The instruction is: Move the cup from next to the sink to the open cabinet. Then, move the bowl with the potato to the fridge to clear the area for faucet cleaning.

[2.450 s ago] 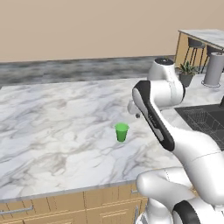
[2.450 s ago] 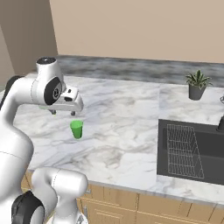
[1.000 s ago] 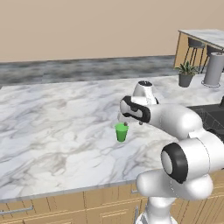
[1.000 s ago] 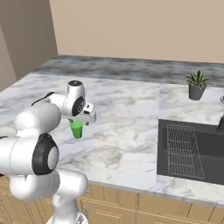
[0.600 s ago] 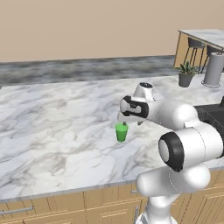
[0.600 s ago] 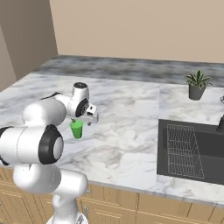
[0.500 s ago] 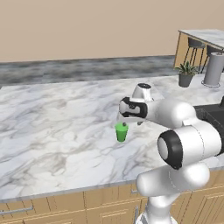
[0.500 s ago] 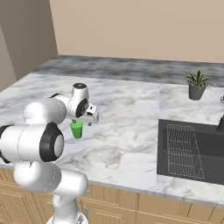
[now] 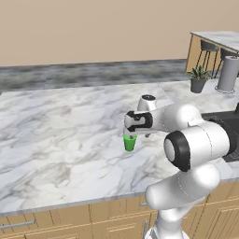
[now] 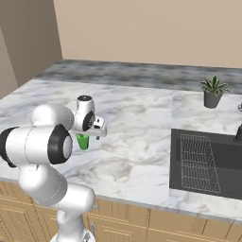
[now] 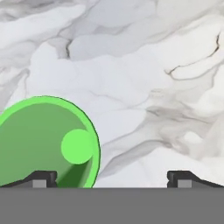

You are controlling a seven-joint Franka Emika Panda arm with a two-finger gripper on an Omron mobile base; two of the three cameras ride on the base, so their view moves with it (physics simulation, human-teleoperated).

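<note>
Green cup [image 9: 130, 142] stands upright on the white-grey marble counter [image 9: 56, 135], well left of the sink [image 10: 208, 163] — open counter between them. Gripper [image 11: 112, 178] hangs right over the cup, pointing down, jaws spread wide and holding nothing; in the hand view the cup's open mouth sits low left, its rim passing by the left fingertip [image 11: 40, 178], while the right one has bare marble above it, so the cup is off-centre and not squarely between the tips. From the base views the wrist [image 10: 90, 124] sits just above the cup's rim; contact cannot be told. Sink is a dark basin with a wire grid rack [image 10: 198, 161] inside. Small potted plant [image 10: 213, 91] at the back of the counter behind the sink; grey upright cylinder [image 9: 228, 73] beside the plant in the left base view. Light-wood drawer fronts [image 9: 56, 223] below the counter edge. No brands, labels or readable writing on anything — cup is plain green.
</note>
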